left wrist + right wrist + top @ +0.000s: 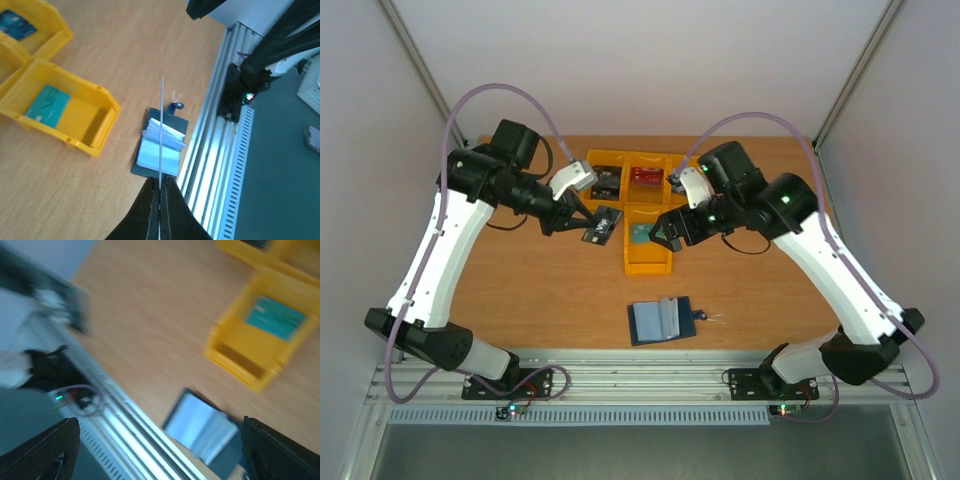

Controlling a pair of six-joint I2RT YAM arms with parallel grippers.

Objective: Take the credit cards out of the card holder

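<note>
Your small navy-blue card holder [663, 322] lies open on the wooden desk [540, 300], close to the front edge between the two arm bases. Its pale blue-grey sleeves face up and its closing tab points to your right.

Your left gripper [160, 186] has its jaws closed tight on a thin dark plastic card [603, 226]. It holds the card above the desk, to the left of the bins and well apart from the holder. In the left wrist view the card shows edge-on.

Your right gripper [667, 235] hangs by the right side of the nearest yellow plastic bin [650, 268], jaws spread wide with nothing between them. A teal card [640, 234] lies flat in that bin. More yellow bins [626, 158] stand just behind it.
</note>
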